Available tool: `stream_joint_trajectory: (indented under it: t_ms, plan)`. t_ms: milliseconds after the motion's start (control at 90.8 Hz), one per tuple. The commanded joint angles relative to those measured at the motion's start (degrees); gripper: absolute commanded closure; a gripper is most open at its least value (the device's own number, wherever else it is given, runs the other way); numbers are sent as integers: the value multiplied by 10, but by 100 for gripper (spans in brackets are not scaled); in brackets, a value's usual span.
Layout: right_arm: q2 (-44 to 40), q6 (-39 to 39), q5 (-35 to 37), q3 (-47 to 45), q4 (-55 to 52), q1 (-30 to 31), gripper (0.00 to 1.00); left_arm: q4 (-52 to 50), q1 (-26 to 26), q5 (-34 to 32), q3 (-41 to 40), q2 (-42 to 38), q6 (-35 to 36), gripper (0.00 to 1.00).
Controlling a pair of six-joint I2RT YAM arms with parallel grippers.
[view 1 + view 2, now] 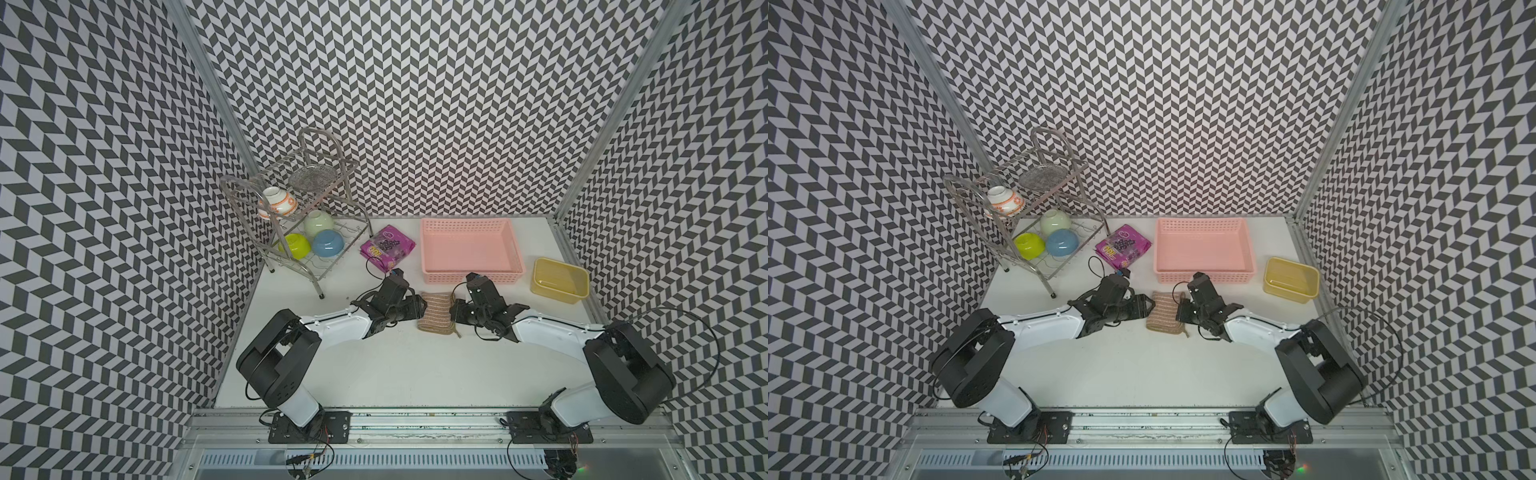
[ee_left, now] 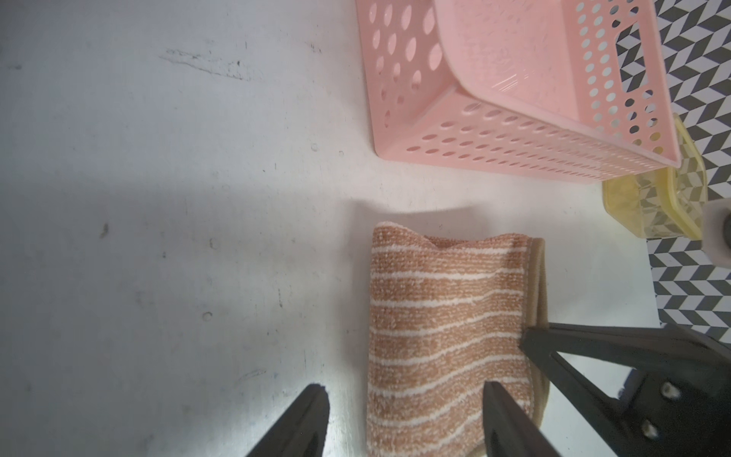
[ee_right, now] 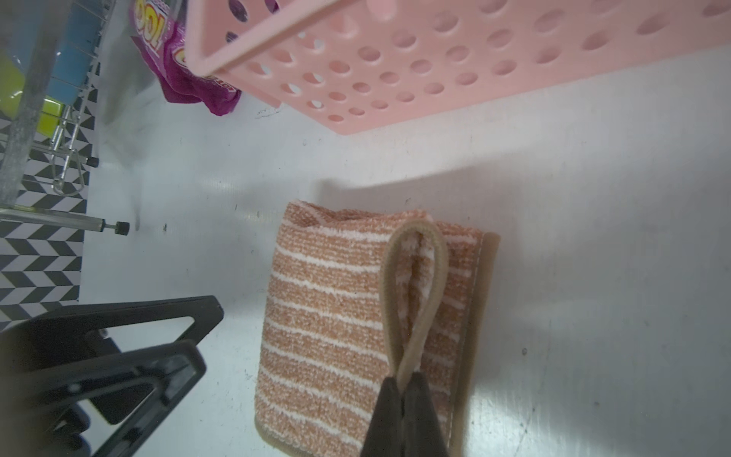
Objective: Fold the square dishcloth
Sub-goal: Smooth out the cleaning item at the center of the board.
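Square dishcloth [image 1: 435, 312] lies partly folded at frame centre in both top views, long axis running up-down, between the two arms. Right gripper [image 3: 403, 389] is pinched shut on its brown edging at the right edge, a loop of it raised; left gripper [image 2: 403, 389] stands open, straddling the left edge. Pink basket [image 1: 471, 251] crowds just above; bare table [image 1: 415, 365] below gives room
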Motion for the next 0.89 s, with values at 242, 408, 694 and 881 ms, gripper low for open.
stream_joint_trajectory:
  t_ms: [242, 408, 694, 881]
  plan:
    - [16, 2, -3, 5, 41, 7, 97, 23, 3, 14, -10, 15, -7, 36]
    - [32, 0, 10, -6, 49, 7, 96, 24, 3, 19, -7, 22, -7, 37]
    - [41, -5, 35, -8, 40, 6, 86, 24, 2, 21, -4, 28, -5, 38]
    - [13, -11, 59, -2, 18, 7, 71, 15, 3, 17, 3, 25, 1, 43]
